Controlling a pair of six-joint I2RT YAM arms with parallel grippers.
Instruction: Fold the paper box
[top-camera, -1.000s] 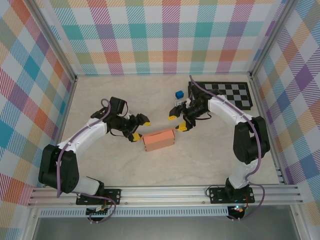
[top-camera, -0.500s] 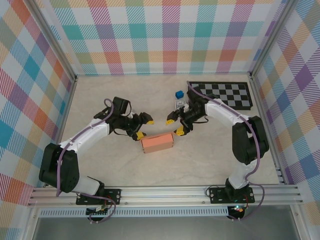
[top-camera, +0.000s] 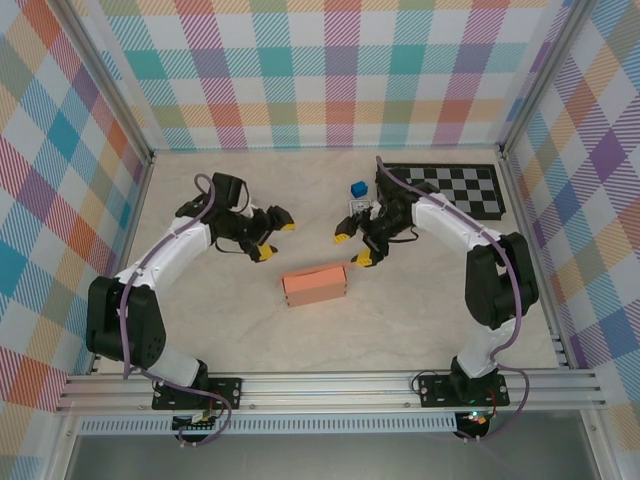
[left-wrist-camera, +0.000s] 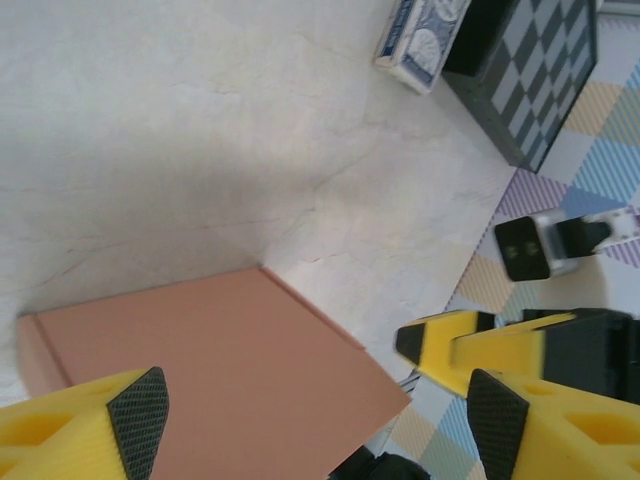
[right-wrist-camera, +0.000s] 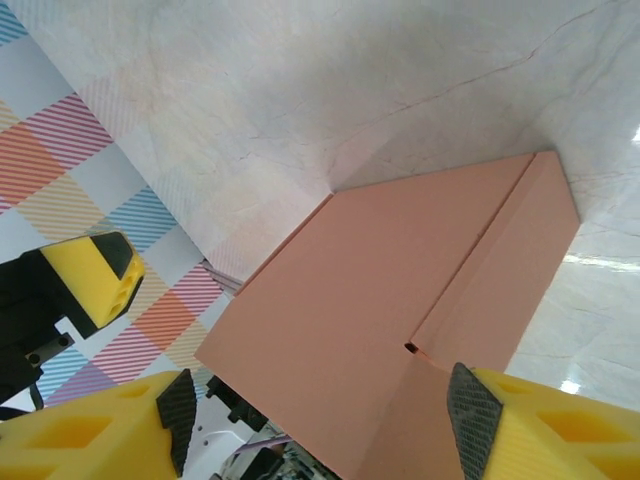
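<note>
Although both arms are over the middle of the table (top-camera: 230, 330), neither one touches the paper box (top-camera: 315, 286). The box lies flat on the table, roughly midway between the two arm bases and nearer to them than either claw. It is folded into a small rectangular form in salmon-orange card, but the lid is not closed. Its long axis runs left to right across the table, slightly skewed, with the right end a little farther from the bases than the left. The broad face is up. In the right wrist view the box (right-wrist-camera: 400, 300) shows a flap seam running along one long edge, with a small notch where the seam ends.

Left claw (top-camera: 272, 240): jaws wide apart and empty, standing just beyond the box's left end and clear of it. In its own wrist view the left claw (left-wrist-camera: 315, 420) looks down over the box (left-wrist-camera: 200, 370), with one corner of the box between the fingertips in the picture.

Right claw (top-camera: 352, 250): jaws apart and empty, just beyond the box's right end, not in contact.

Other items: a tiny blue cube (top-camera: 358, 188) and a small blue-white card pack (top-camera: 358, 207) lie behind the right claw. A black-and-white checkerboard (top-camera: 455, 188) sits in the far right corner of the table, well apart from the box.
</note>
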